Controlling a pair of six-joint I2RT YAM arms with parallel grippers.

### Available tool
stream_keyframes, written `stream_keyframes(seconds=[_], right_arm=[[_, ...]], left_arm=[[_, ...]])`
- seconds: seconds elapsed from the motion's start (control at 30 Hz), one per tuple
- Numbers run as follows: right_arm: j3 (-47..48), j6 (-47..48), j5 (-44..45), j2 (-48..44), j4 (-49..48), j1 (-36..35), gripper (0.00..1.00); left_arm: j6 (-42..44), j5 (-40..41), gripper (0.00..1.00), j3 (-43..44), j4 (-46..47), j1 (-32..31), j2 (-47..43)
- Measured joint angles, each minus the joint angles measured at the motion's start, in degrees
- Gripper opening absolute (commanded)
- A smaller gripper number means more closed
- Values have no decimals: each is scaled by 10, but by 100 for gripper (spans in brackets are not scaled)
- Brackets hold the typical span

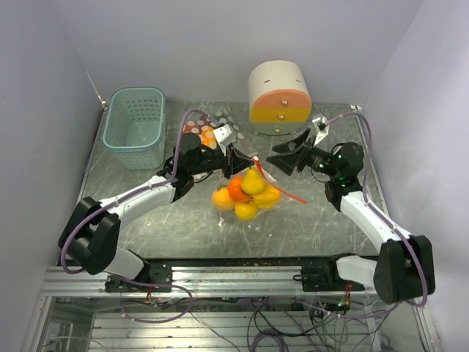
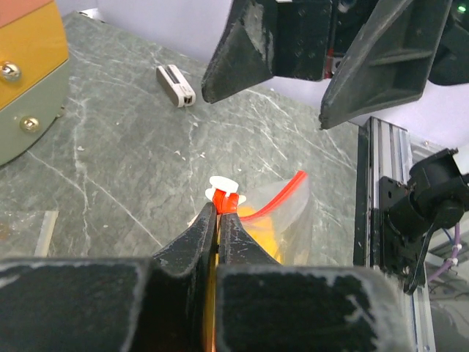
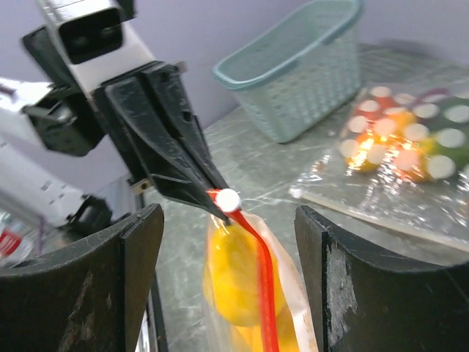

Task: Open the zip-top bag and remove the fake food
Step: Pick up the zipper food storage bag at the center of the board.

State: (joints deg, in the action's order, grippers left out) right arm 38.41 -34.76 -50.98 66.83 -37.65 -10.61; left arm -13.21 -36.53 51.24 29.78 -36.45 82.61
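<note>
Now the zip-top bag (image 2: 293, 220) holds fake food (image 1: 245, 196); left hand (image 2: 219, 218) pinches its zipper (image 2: 224, 196), right hand (image 1: 282, 159) apart.

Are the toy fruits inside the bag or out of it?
Inside. The fake food shows yellow and orange through the clear zip-top bag, bunched below its red zip strip. The left gripper pinches one end of that strip.

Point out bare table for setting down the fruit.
Free: table strip between zip-top bag and near edge, and the patch between basket and left arm. Crowded: centre, left claw and right claw at the bag; back row, basket, dotted pouch, round container.
</note>
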Motion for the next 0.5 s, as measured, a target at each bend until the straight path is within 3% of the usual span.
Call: stream_keyframes(seconds=[0.1, 0.23, 0.5], right_arm=[[13, -37, -57, 35, -64, -2, 73], [21, -66, -103, 64, -118, -8, 59], [51, -42, -132, 94, -104, -50, 55]], left_arm=[[16, -16, 7, 5, -13, 0, 0], [29, -37, 7, 8, -21, 0, -3], [42, -53, 7, 8, -38, 0, -31]])
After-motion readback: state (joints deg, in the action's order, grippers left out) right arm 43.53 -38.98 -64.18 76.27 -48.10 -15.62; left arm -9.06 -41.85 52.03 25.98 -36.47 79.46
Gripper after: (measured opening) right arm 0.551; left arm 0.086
